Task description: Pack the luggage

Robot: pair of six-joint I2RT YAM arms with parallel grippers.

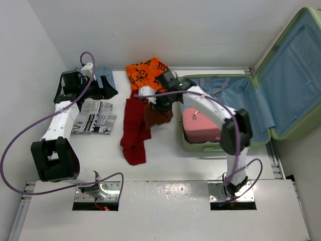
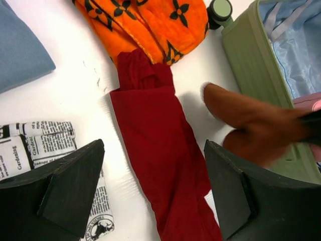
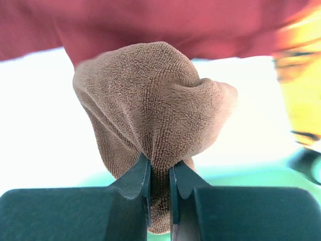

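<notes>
Flanking brown cloth [image 1: 156,116]: red garment [image 1: 134,131], luggage [image 1: 293,70]

The light-green hard-shell luggage [image 1: 291,65] lies open on the right, its blue-lined lid leaning back.

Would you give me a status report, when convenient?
Left gripper open, holding nothing. Right gripper shut on brown cloth. Luggage open, pink case inside. Path to luggage unobstructed.

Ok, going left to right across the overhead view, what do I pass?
Newspaper-print cloth → long dark-red garment → brown terry cloth pinched in the right gripper → small pink case → open lid of the light-green hard-shell suitcase.
</notes>
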